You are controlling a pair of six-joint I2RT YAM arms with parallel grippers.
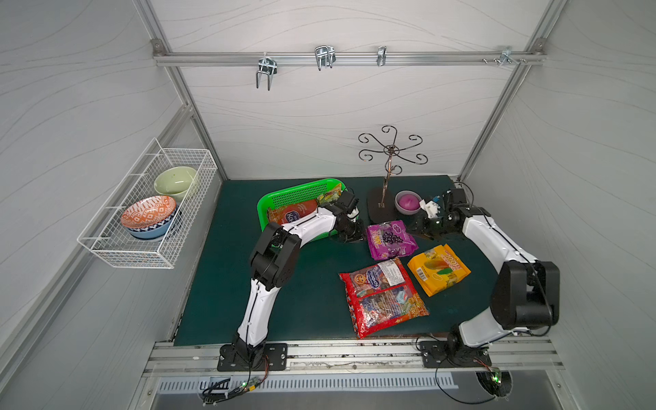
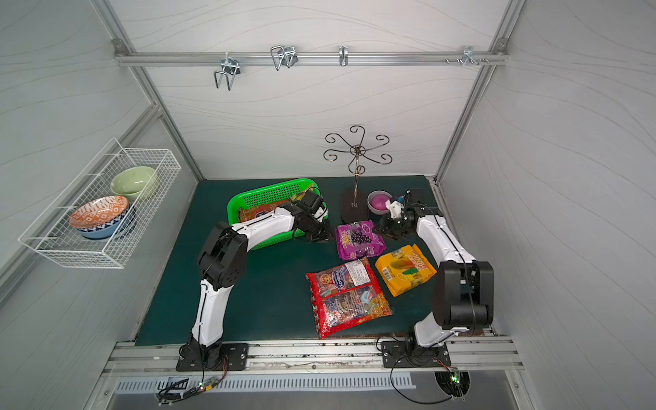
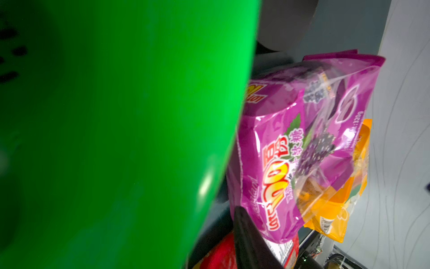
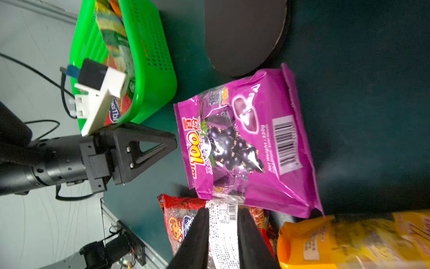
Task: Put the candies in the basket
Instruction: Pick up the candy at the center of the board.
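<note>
- We're watching the left arm rising from its base at the near edge. Its elbow is folded and its white forearm is stretching across the near side of the bright green perforated plastic basket (image 1: 262,213).
- The left gripper (image 4: 169,145) is sitting low just off the basket's near right corner, pointing at the glossy purple candy bag (image 1: 390,239). The green rim is blocking all but one black finger in the wrist view, but the jaws are partly open.
- The right arm is reaching back along the right side, elbow high and wrist turning inward.
- The right gripper (image 4: 223,210) is hovering just beside the purple bag's far right corner, its two fingers apart and gripping nothing.
- Inside the basket we're seeing a red candy bag (image 1: 294,213) and a small green-and-yellow candy bag (image 1: 330,195).
- On the dark green mat (image 1: 284,301), the purple bag is lying flat. The yellow-orange candy bag (image 1: 439,269) and the large red candy bag (image 1: 383,296) are lying just beside it, nearer the front.
</note>
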